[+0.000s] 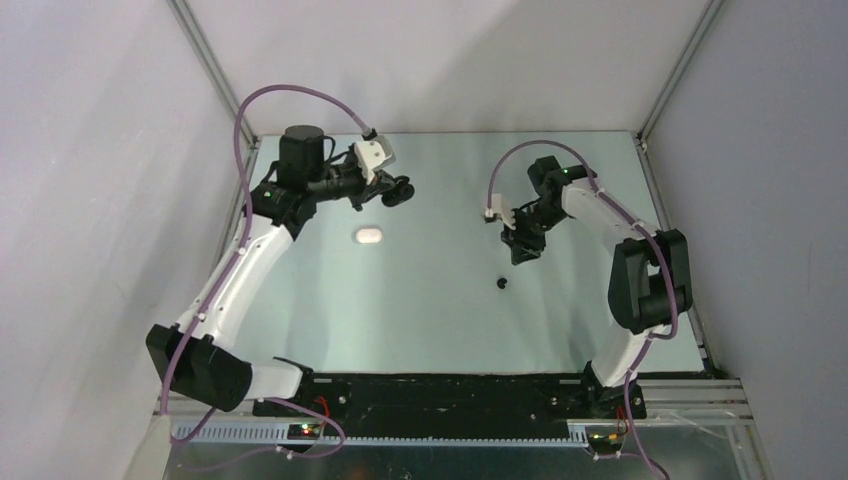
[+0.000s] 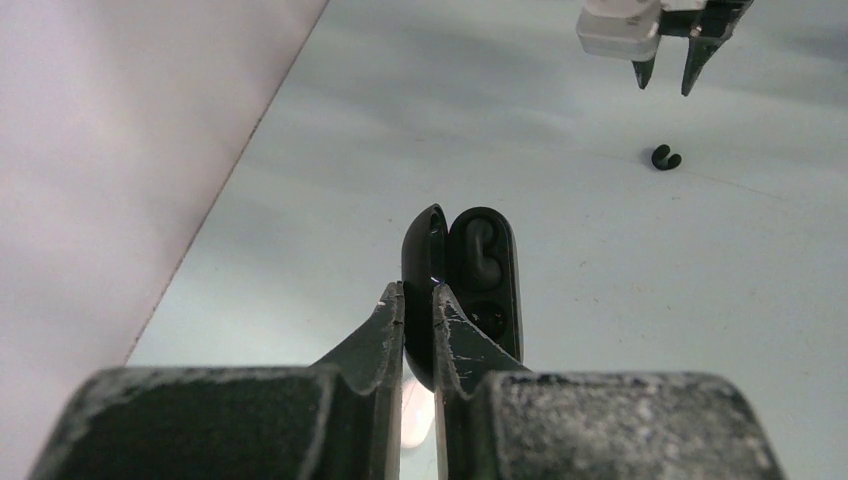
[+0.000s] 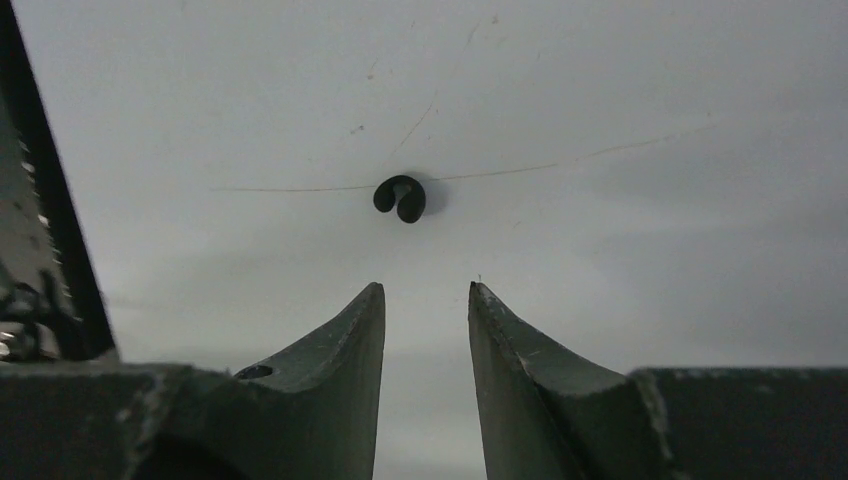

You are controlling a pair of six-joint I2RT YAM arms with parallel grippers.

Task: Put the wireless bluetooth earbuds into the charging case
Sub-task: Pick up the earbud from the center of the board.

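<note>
My left gripper (image 2: 418,288) is shut on the lid of an open black charging case (image 2: 478,275) and holds it above the table; one black earbud sits in its upper socket. In the top view the case (image 1: 397,190) is at the back left. A loose black earbud (image 1: 502,283) lies on the table right of centre; it also shows in the left wrist view (image 2: 666,157) and the right wrist view (image 3: 400,198). My right gripper (image 3: 426,290) is open and empty, a little short of that earbud; in the top view it (image 1: 522,250) hangs above and behind the bud.
A closed white pill-shaped case (image 1: 368,236) lies on the table left of centre, below my left gripper. White walls stand at the left, back and right. No white earbuds are in view.
</note>
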